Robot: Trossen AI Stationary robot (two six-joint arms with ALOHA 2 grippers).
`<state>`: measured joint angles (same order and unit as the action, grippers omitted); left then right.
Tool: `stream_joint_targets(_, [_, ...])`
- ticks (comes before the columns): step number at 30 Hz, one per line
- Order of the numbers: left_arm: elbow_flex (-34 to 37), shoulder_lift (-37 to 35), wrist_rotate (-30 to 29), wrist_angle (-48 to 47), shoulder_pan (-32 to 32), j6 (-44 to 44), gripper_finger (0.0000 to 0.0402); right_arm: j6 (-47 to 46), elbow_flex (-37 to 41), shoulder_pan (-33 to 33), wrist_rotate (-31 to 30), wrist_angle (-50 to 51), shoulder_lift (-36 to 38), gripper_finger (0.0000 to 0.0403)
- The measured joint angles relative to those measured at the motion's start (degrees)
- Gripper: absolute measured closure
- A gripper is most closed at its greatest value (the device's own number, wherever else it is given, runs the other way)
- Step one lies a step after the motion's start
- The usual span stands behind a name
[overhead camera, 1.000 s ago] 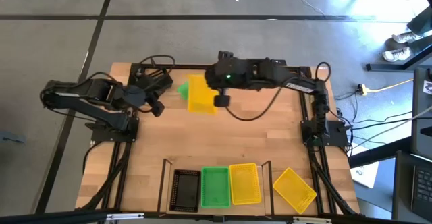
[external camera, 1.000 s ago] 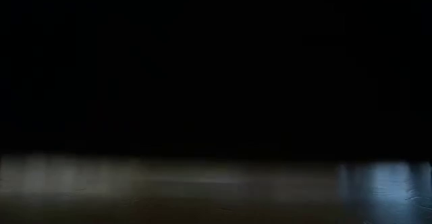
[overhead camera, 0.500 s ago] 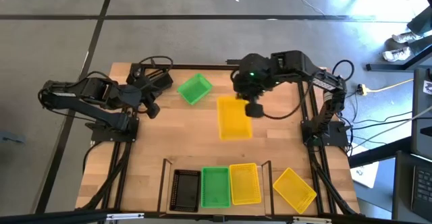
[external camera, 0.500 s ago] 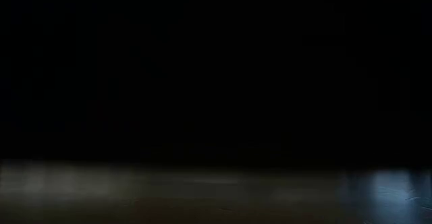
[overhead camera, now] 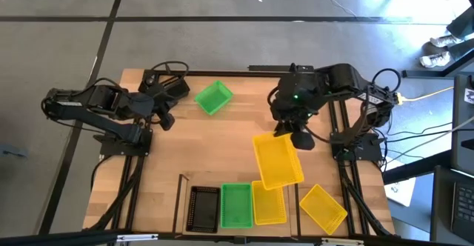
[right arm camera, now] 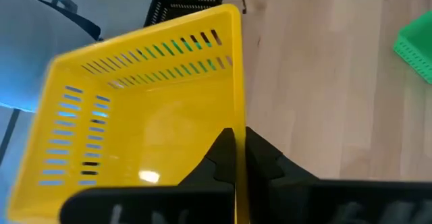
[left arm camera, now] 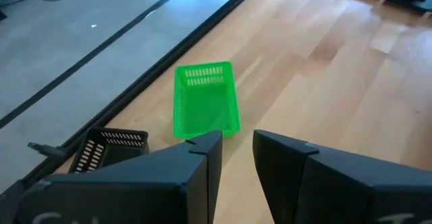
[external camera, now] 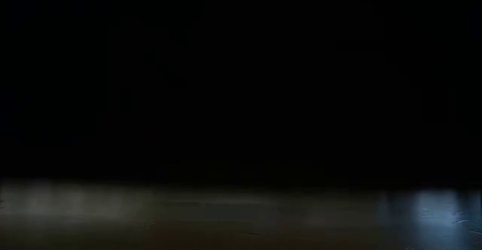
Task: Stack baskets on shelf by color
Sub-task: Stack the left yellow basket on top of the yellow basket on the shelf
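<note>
Carried nearer the shelf point(overhead camera: 238, 181), right claw's point(overhead camera: 285, 135) yellow basket point(overhead camera: 278, 159) lies lengthwise toward it.

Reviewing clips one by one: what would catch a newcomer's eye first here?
The right gripper carries a yellow basket by its wall, tilted above the shelf, where black, green and yellow baskets sit. A lone green basket lies at the table's far edge near the left gripper, which is open.
</note>
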<state>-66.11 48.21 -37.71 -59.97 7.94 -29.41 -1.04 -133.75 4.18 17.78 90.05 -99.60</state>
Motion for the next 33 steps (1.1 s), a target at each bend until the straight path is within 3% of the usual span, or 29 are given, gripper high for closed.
stream_joint_targets(11, [-0.02, 0.02, 0.13, -0.02, 0.02, 0.02, 0.0324, -6.56, 3.7, 3.27, -2.98, -0.75, 1.04, 0.0403])
stream_joint_targets(15, [-0.02, 0.02, -0.05, -0.03, 0.02, 0.03, 0.0324, -11.03, 12.69, 4.68, -2.75, -7.11, 2.03, 0.0403])
stream_joint_targets(20, [-0.02, 0.02, -0.07, -0.04, 0.01, 1.57, 0.0324, -16.02, 26.93, 5.61, 2.45, -19.19, 5.06, 0.0403])
stream_joint_targets(33, [-0.02, 0.02, -0.11, -0.03, 0.01, 2.08, 0.0324, -28.72, 53.41, 10.02, 2.88, -45.87, 15.33, 0.0403])
